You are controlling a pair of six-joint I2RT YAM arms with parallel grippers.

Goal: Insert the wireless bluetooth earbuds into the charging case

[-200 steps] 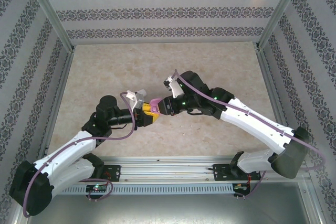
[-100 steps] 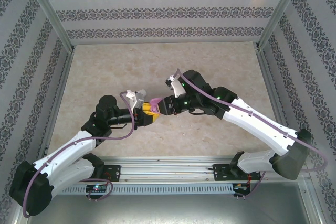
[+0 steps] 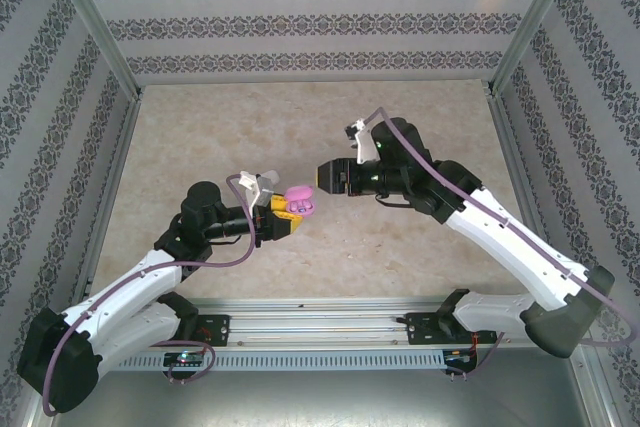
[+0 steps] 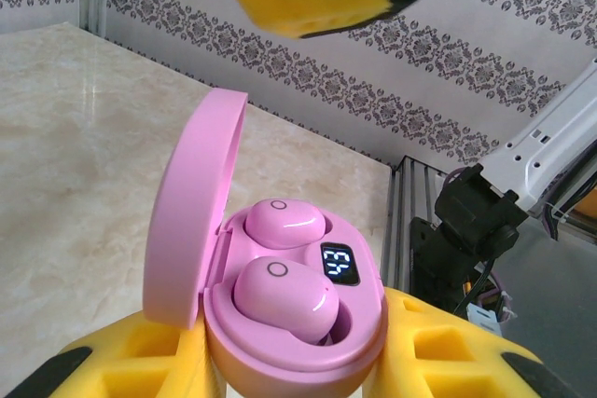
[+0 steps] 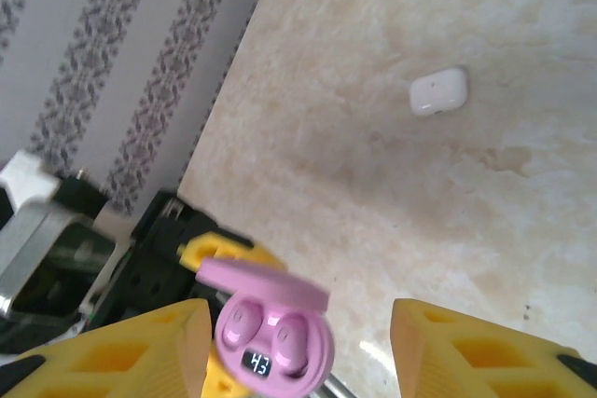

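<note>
A second earlier my right jaws had been up against the charging case, nearly closed over its mouth. By this moment I had drawn that arm back toward the right and up. The right jaws stood released and spread, with nothing between them and a clear gap to the case. My left jaws had not shifted. They were clenched on the base of the pink case and held it off the surface with the lid hinged open.

The left wrist view showed why I had let go. Both lilac-pink earbuds sat in their wells, the far earbud beside the lit display and the near earbud in front of it. I judged that this pair was delivered and that the retreat marked the end of the placing move. The near one looked a little proud of its well, though at that steep angle I could not say whether it was fully seated.

In my right wrist view a small white case lay well apart on the surface, apparently closed. It was too small and soft in that view to tell what it held. For the pink case, what was probably left was to close the lid.
</note>
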